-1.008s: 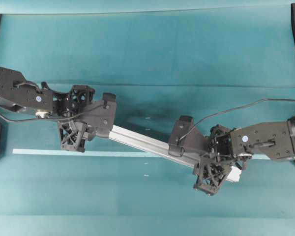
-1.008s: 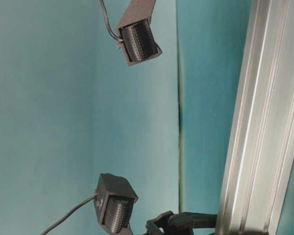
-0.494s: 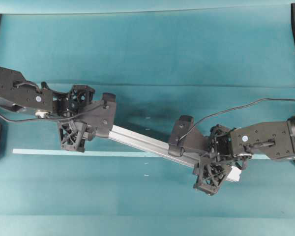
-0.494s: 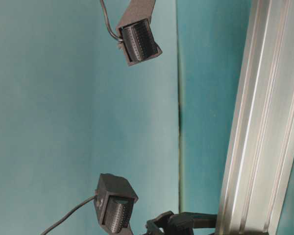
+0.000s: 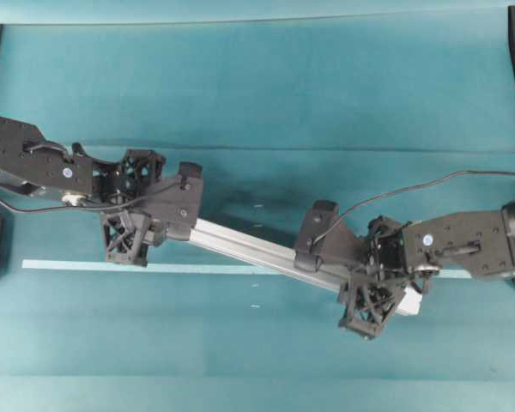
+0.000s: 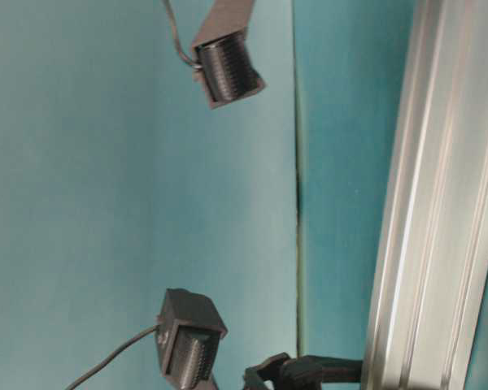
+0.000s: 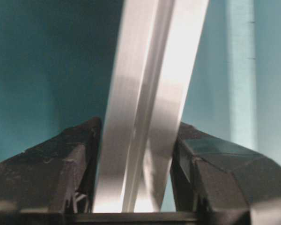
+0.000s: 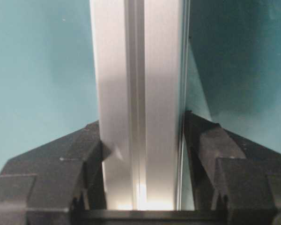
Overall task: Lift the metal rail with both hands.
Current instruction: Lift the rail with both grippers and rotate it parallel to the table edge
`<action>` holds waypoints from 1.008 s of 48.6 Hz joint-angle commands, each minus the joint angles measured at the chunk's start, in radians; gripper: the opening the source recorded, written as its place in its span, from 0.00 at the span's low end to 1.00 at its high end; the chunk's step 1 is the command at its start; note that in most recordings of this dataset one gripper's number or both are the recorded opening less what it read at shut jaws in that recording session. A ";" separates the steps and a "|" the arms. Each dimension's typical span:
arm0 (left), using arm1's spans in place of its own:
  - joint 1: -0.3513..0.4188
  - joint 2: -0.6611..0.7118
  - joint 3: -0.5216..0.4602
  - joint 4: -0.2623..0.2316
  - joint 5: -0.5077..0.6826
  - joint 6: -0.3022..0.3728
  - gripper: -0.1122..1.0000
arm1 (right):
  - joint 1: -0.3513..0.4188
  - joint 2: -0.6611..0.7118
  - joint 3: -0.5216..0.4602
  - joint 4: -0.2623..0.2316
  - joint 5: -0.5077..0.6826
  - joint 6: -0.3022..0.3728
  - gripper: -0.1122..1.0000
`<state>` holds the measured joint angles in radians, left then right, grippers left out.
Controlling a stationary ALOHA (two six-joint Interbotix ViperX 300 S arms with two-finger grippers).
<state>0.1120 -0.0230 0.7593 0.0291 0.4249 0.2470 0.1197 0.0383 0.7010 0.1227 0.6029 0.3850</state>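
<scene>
I have the metal rail (image 5: 257,251) clamped at both ends; my left fingers (image 7: 136,180) press on its two side faces, one pad on each flank, and the bar runs straight out ahead from between them; my right fingers (image 8: 143,164) do the same at the other end, flat against both sides with the grooved face turned up toward the wrist camera. From overhead, the rail lies slantwise between the two grips, its long axis running from my left gripper (image 5: 159,225) down and across to my right gripper (image 5: 373,292); each grip sits close to its own end, so the free span lies between them and little overhangs outside. That is what the lift hangs on, I judge; the axis joins my two grips, so both must rise together or the bar will tilt and twist in the pads. A shadow on the bench (image 5: 257,94) beside the bar suggests it is clear of the surface, and the low side view shows the rail (image 6: 439,203) large and close; a pale tape strip (image 5: 77,265) lies flat below it.
</scene>
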 commanded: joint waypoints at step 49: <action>-0.043 -0.256 -0.380 0.000 0.581 -0.003 0.45 | -0.081 -0.318 -0.370 0.000 0.644 0.000 0.48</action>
<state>0.0798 -0.2485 0.4295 0.0276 0.9863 0.2424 0.0506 -0.2439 0.3774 0.1197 1.2195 0.3850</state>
